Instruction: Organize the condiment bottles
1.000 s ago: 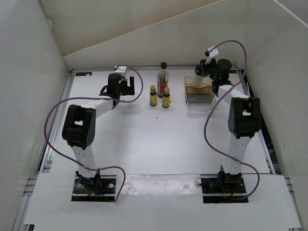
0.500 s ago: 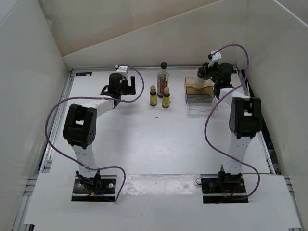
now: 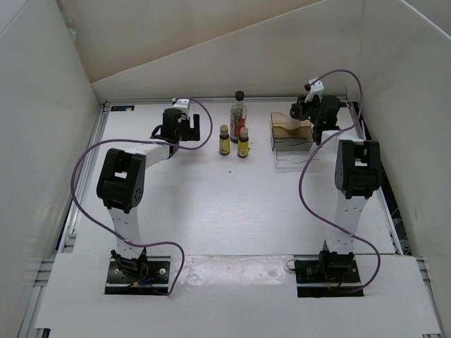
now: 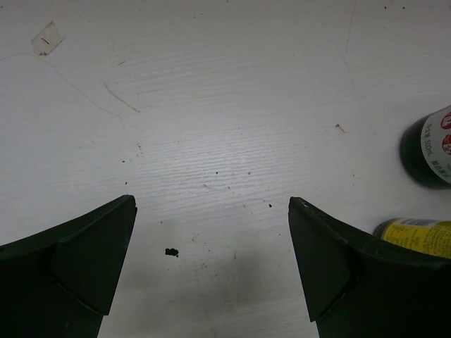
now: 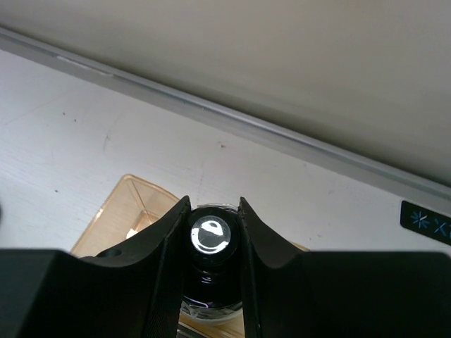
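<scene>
Bottle (image 5: 211, 236) held over tray (image 5: 123, 201)

Right gripper (image 5: 213, 205) squeezes it near its black cap; left gripper (image 4: 211, 202) is spread wide, holding nothing; tall red bottle (image 3: 239, 116) and two little yellow bottles (image 3: 224, 140) (image 3: 243, 141) stand together at the table's (image 3: 211, 204) back.

The top camera looks down from high over the near side of the table (image 3: 211, 204). The left wrist camera peers down close, left of the tall bottle (image 3: 238, 118); it shows one yellow bottle (image 4: 416, 236). The right wrist camera hangs close over a black-capped bottle (image 5: 210, 236), right of the tall bottle.
</scene>
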### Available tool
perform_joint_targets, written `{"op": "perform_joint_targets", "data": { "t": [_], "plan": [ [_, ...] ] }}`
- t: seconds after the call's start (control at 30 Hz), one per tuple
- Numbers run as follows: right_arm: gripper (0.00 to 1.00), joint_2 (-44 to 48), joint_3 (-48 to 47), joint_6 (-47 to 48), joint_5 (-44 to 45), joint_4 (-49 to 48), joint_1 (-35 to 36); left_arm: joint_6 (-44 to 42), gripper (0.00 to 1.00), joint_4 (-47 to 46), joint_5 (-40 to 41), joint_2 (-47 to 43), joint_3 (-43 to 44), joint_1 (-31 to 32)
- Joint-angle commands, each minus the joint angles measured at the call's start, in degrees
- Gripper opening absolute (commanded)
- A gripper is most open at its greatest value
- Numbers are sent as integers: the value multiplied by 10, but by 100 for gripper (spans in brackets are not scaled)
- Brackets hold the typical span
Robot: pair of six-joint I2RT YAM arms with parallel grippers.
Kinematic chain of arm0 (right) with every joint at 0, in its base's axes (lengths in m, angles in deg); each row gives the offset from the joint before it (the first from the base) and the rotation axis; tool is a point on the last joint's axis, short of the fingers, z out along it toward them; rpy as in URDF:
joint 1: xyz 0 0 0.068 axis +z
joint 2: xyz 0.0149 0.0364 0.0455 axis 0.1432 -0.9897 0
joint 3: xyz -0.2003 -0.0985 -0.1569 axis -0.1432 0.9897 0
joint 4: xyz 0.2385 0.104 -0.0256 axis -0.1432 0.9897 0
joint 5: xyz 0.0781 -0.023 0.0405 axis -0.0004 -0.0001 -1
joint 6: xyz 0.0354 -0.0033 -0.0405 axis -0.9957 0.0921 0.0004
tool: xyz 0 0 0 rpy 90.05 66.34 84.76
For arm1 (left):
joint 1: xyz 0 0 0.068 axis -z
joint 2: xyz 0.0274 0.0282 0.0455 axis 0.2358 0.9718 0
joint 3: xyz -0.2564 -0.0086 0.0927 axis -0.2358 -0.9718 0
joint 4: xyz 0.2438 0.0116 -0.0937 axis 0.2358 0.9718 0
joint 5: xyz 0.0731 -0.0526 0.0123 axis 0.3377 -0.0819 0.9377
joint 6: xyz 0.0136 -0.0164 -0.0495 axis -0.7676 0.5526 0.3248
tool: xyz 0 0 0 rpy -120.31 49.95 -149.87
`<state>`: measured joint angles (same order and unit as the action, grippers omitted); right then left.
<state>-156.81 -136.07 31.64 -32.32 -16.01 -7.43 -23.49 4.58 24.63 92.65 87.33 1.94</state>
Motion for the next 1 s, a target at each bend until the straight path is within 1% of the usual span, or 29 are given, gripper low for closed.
{"op": "perform_joint_targets", "data": {
  "t": [0.0, 0.43, 0.47, 0.57, 0.6, 0.67, 0.7, 0.83, 0.97],
  "plan": [
    [0, -1, -25, 9, -4, -64, -19, -2, 100, -5, -8, -1, 29, 2],
    [0, -3, -7, 12, -5, -75, -26, 1, 100, -9, -10, 11, 36, 5],
    [21, -1, -3, 10, -4, -75, -26, 1, 100, -9, -10, 11, 37, 5],
    [48, 2, 5, 11, -4, -77, -25, 1, 100, -12, -10, 11, 34, 5],
    [59, 3, 7, 10, -1, -78, -24, 1, 100, -11, -10, 11, 33, 5],
    [65, 9, 18, 7, 5, -85, -23, 1, 100, -12, -10, 10, 30, 6],
    [70, 13, 20, 6, 6, -87, -21, 1, 100, -13, -10, 7, 32, 5],
    [71, 32, 25, 13, 14, -89, -14, -1, 100, -13, -10, -3, 23, 5],
    [72, 76, 29, 20, 12, -78, -9, 0, 100, -17, -7, -31, 6, 5]
  ]
}}
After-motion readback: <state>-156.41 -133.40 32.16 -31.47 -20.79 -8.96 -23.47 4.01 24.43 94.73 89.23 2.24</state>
